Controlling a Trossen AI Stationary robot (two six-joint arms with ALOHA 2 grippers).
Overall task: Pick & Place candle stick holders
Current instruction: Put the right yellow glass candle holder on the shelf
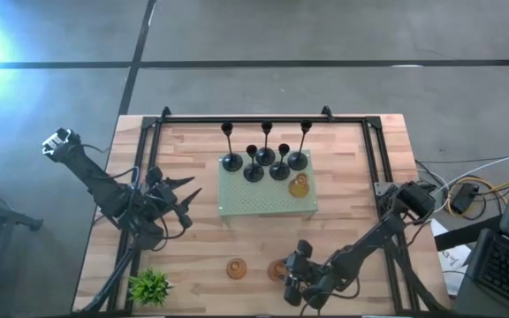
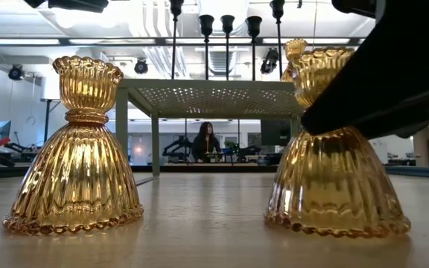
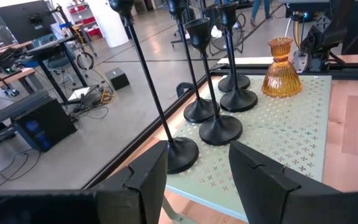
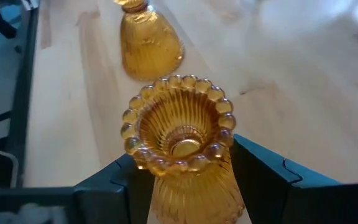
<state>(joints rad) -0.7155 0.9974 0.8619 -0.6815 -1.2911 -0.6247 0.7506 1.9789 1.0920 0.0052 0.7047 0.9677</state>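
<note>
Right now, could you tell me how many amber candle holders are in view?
3. One amber holder on the green platform stands beside the black ones; a second stands free on the front table; a third sits between the right pincer fingers. None seems hidden.

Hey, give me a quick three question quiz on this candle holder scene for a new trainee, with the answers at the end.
1. How many black holders stand on the green perforated stand?
2. True or false: the right gripper has its fingers on either side of an amber holder on the table.
3. Which arm waits with its gripper open, holding nothing? A) left B) right

Key
1. Five, with one amber holder at the stand's right side.
2. True; that amber holder stands near the table's front edge, and another amber holder stands apart to its left.
3. A; the left gripper hangs left of the stand.
</note>
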